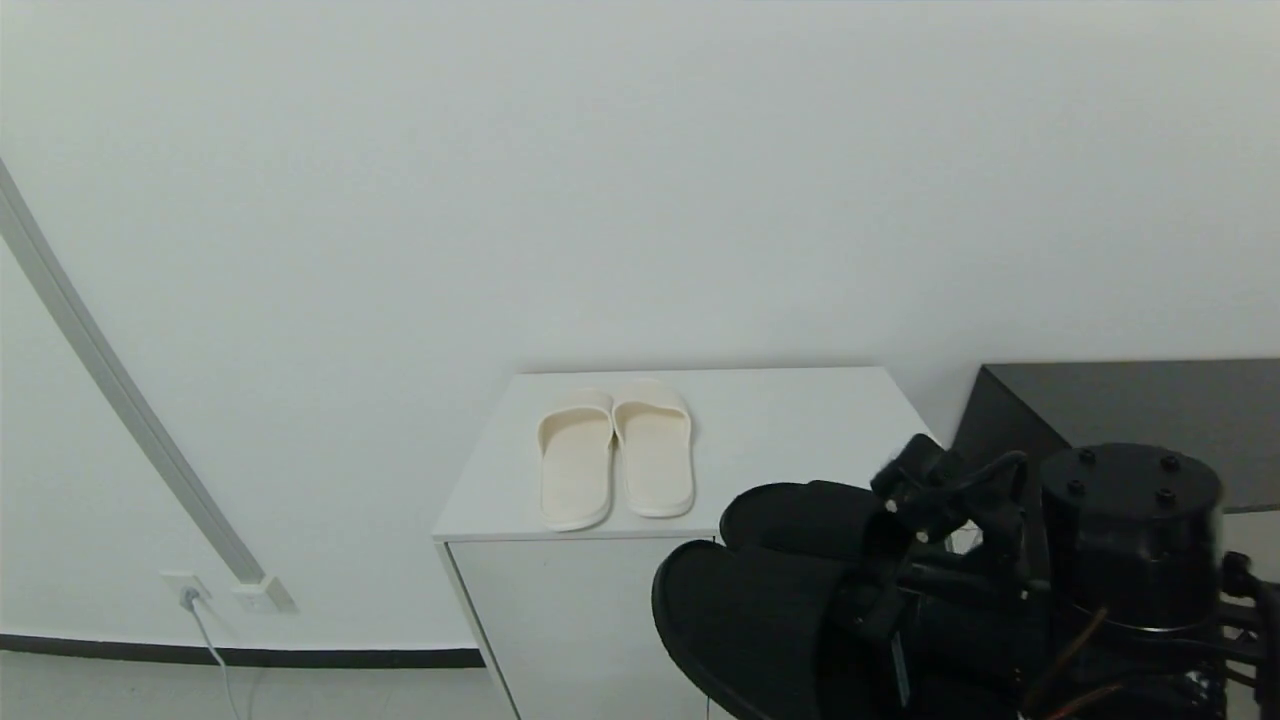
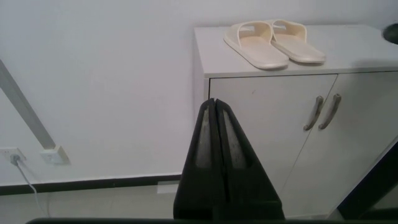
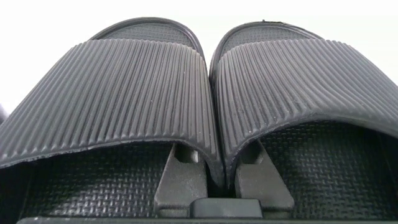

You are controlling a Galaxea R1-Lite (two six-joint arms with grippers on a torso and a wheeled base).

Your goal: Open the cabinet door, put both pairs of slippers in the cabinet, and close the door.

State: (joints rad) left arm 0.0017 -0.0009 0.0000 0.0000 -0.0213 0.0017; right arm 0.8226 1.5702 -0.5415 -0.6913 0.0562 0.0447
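1. Black slippers (image 3: 124, 93) are hanging as 1 pair in the right gripper (image 3: 221, 177), whose jaws are pinching the 2 inner edges together, near the cabinet (image 1: 560, 620) front.
2. Cream slippers (image 1: 650, 450) are lying side by side on the cabinet top (image 1: 800, 420), untouched.
3. Both cabinet doors (image 2: 267, 130) are sitting shut, with the handles (image 2: 313, 113) meeting in the middle. Opening, loading 2 pairs and closing are therefore all remaining, by my judgement.
4. Left gripper (image 2: 214, 112) is hovering empty, jaws pressed together, facing the doors.
5. No brand, label or writing is showing legibly.
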